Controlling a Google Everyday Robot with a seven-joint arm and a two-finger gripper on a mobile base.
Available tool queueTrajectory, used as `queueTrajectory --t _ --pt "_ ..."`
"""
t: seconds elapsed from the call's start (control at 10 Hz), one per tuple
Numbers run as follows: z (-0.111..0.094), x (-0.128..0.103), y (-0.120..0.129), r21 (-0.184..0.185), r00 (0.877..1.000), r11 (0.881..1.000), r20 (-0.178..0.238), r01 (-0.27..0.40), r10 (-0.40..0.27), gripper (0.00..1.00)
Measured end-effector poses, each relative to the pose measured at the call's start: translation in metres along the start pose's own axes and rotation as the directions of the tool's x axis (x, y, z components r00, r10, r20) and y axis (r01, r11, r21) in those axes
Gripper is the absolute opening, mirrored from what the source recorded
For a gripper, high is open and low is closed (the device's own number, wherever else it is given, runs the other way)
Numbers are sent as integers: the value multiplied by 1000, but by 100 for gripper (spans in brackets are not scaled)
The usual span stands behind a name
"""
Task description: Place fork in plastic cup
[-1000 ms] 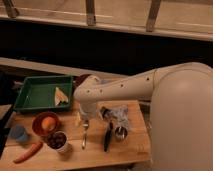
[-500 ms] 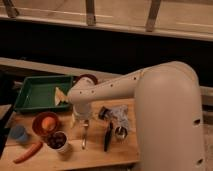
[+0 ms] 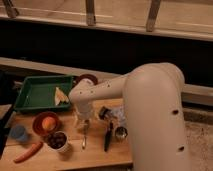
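I have the gripper (image 3: 82,125) hanging off the white arm (image 3: 145,95), low over the wooden table (image 3: 100,159), with its fingers spread and nothing between them. The fork (image 3: 84,141) lies flat on the wood directly below, at the gripper's 6 o'clock and just beside its tips; whether they touch I cannot tell.

From the fork, the white cup (image 3: 59,141) with dark contents stands close at 9 o'clock. The orange bowl (image 3: 37,121) holding an orange fruit (image 3: 47,123) is at 10 o'clock. The light-blue plastic cup (image 3: 19,133) stands beyond both, near the table's left edge and well apart from the fork. A carrot (image 3: 27,152) lies at the blue cup's 5 o'clock.

A black-handled utensil (image 3: 107,137) lies at the fork's 3 o'clock, roughly parallel to it, and a small metal cup (image 3: 120,132) stands just past that. A green tray (image 3: 35,92) sits at the gripper's 10 o'clock.
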Motion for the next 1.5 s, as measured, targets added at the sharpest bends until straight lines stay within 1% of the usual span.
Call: queueTrajectory --t 0.2,0.3,0.4,0.5,0.8,1.0,1.2,1.3,1.4,1.5 --pt "9 -6 -3 6 1000 1000 -13 -14 14 80" --pt "15 -7 -4 3 1000 1000 -23 -21 21 80" --pt "20 -6 -4 0 999 1000 -33 -23 23 77" --pt "25 -4 -3 0 999 1000 -41 -21 21 69" --pt "27 -3 1 4 999 1000 -38 -11 11 38" --pt "23 -2 3 3 999 1000 -38 -8 8 18" --pt "21 -1 4 4 999 1000 -41 -6 6 2" --pt "21 -1 1 13 999 1000 -35 -3 4 0" --pt "19 0 3 28 1000 1000 -21 2 -2 0" --pt "15 0 9 25 1000 1000 -1 11 -11 0"
